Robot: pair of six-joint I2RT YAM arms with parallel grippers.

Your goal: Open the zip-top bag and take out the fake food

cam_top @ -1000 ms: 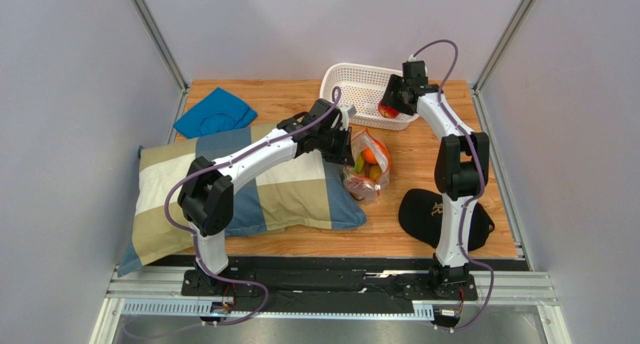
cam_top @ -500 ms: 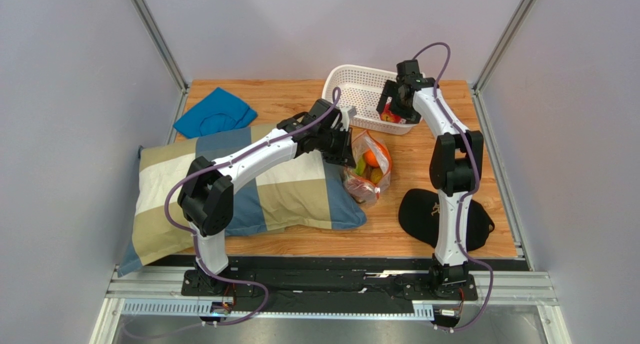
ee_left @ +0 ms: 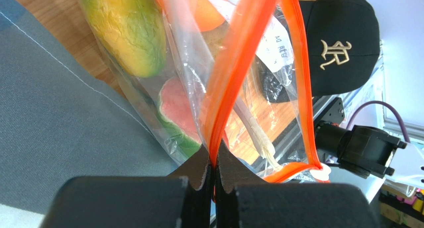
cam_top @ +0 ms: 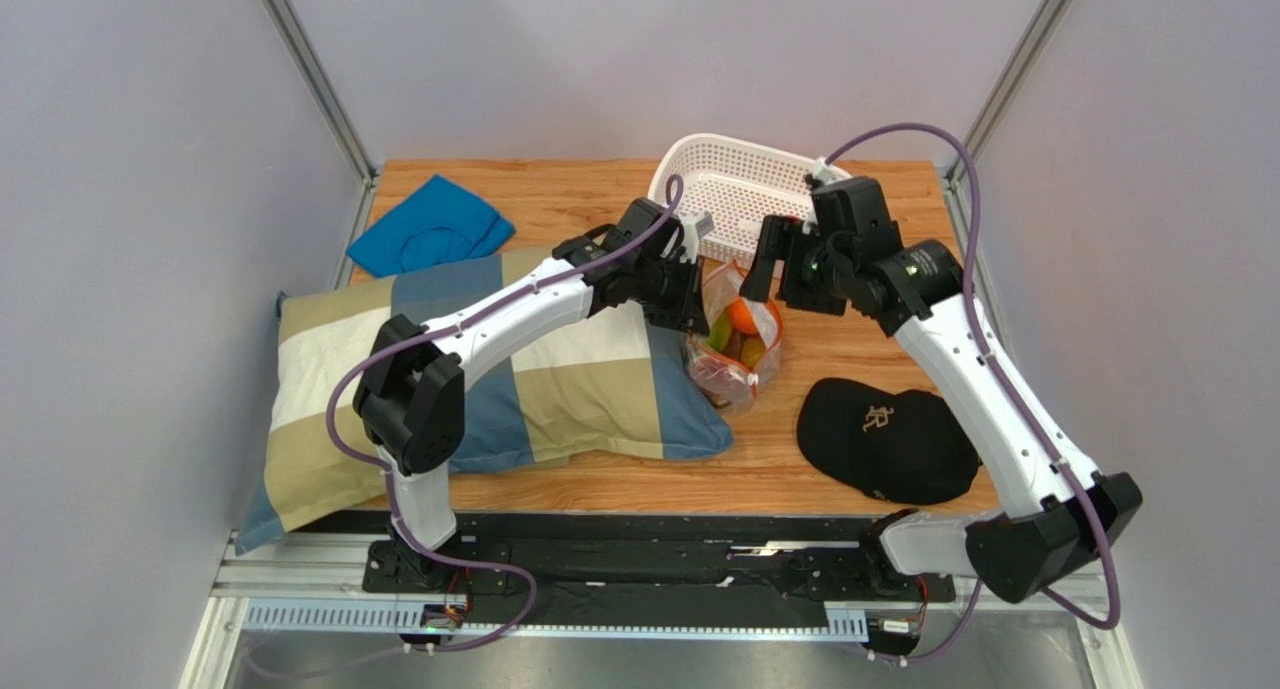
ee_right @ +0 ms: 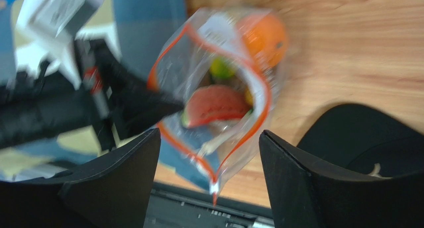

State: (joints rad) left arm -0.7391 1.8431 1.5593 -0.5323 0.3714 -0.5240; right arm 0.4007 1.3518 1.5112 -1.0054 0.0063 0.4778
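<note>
- Top external view: one zip-top bag [cam_top: 736, 344] sits on the wooden surface [cam_top: 601, 194], between the pillow's right edge and the cap, with its mouth toward the far side.
- Arms: two. The left arm reaches across the pillow to the bag, and the right arm bends in from the right above the bag mouth.
- Left pincer [ee_left: 215, 161]: closed on the bag's orange-red zip strip [ee_left: 239, 64]. In the left wrist view, both fingers are pressed together with the strip between them.
- Right pincer [ee_right: 209, 138]: jaws spread wide and holding nothing. It hangs over the open bag mouth with one finger to each side, and contact cannot be judged because of blur.
- Fake food: one red piece is in the white basket, mostly hidden; the others seen are inside the bag. Three can be counted there.
  - one orange [ee_right: 261, 32]
  - one watermelon slice [ee_right: 216, 106]
  - one yellow-green piece [ee_left: 127, 24]
  - Further shapes show through the plastic but cannot be told apart.
- Bag mouth: the strip is parted into a loop in the right wrist view.
- Other items, one each:
  - white perforated basket [cam_top: 721, 187] at the far edge, just behind the bag
  - checked pillow [cam_top: 496, 374] at left
  - blue cloth [cam_top: 431, 224] at far left
  - black cap [cam_top: 887, 442] at near right, close to the bag
</note>
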